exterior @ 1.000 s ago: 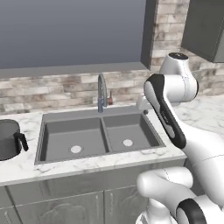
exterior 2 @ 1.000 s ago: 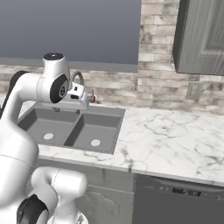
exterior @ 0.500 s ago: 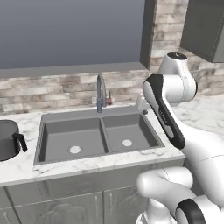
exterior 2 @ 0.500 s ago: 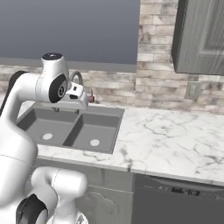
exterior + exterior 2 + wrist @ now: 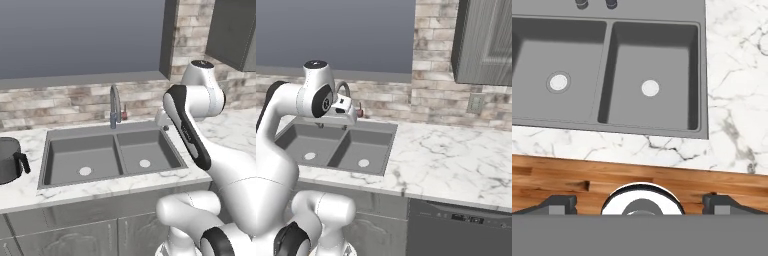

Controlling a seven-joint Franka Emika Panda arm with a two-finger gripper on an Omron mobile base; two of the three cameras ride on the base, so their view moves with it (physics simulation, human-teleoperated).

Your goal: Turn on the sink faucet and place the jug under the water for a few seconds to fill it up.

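Jug (image 5: 9,160): wide dark gray pot shape, small black handle on its side facing the sink, sitting upright on the marble counter (image 5: 30,192) left of the sink (image 5: 112,155), apart from the rim.

Sink: gray double basin, pale round drain in each half, both basins bare. Faucet (image 5: 115,106): slim gray gooseneck at the back rim over the divider, reddish lever (image 5: 124,114) just to its right. No stream from the spout.

Open marble (image 5: 456,155) to the right of the sink; brick wall (image 5: 60,102) close behind the faucet.

Arm folded high, elbow bent, hand short of the counter. Gripper (image 5: 640,202) looks down at the sink's front edge, fingers spread wide, nothing between them.
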